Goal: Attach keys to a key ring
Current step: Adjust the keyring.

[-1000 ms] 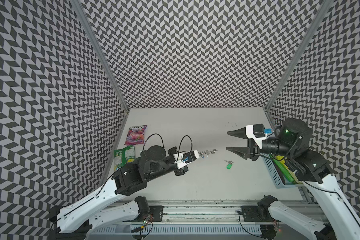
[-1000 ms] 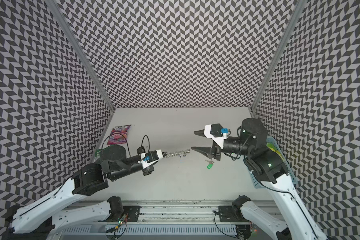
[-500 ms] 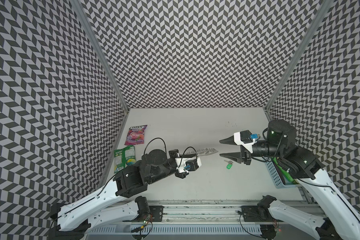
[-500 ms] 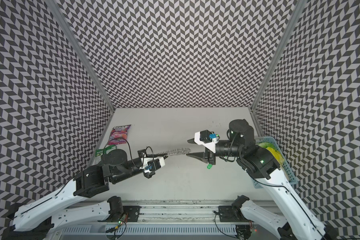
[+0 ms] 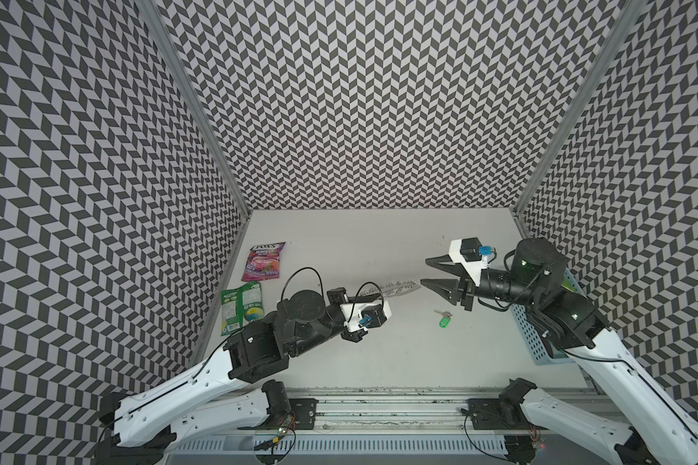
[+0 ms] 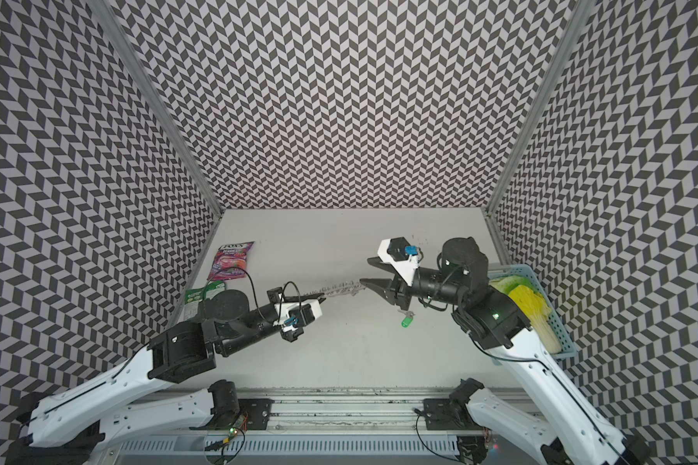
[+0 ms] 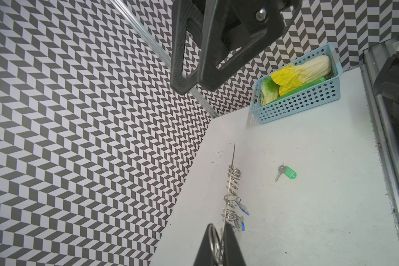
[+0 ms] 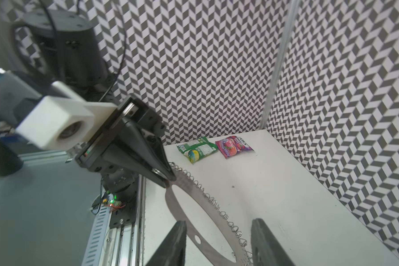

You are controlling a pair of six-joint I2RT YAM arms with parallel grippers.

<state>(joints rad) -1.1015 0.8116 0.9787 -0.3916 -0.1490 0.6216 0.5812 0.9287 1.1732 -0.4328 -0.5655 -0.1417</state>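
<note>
The key ring (image 5: 400,286) is a flat gray crescent plate fringed with wire rings, held in the air above the table. My left gripper (image 5: 379,296) is shut on one end of it, and the left wrist view shows the plate (image 7: 231,182) edge-on between the closed fingers of that gripper (image 7: 219,228). Two blue-tagged keys (image 7: 241,210) hang from its rings. My right gripper (image 5: 424,271) stands open, and the plate's (image 8: 172,205) free end lies just outside its fingers (image 8: 179,226). The green-tagged key (image 5: 444,321) lies on the table below, apart from both grippers.
A blue perforated basket (image 6: 563,330) with a cabbage stands at the right wall. A purple snack bag (image 5: 263,261) and a green one (image 5: 243,306) lie by the left wall. A metal rail (image 5: 379,396) runs along the table's front edge.
My right gripper has moved left up to the plate's free end, its fingers narrowing a little. The left gripper has kept hold of the plate and barely shifted.
</note>
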